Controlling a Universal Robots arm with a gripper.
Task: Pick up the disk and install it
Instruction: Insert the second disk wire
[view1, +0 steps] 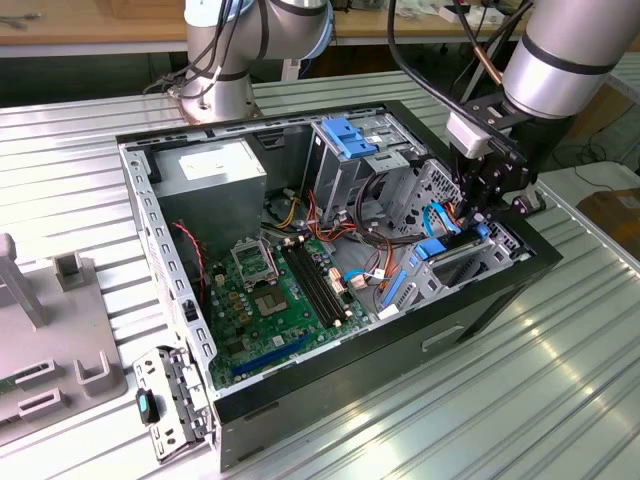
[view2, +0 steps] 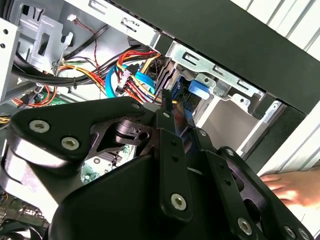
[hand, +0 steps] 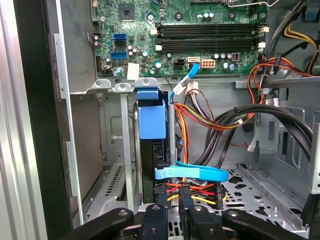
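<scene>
Hand (view1: 478, 212) hovers over 1 disk (hand: 151, 150) seated on edge in the case (view1: 330, 360).

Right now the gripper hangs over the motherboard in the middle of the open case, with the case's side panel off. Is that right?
Not quite. In the exterior view the gripper is down at the drive bay by the case's corner toward the exterior view's right, not over the motherboard. The case is indeed open.

One open computer case (view1: 470, 310), one green motherboard (view1: 285, 290), one disk (hand: 151, 120), one claw (view1: 480, 215), one hand (view2: 292, 187)
</scene>
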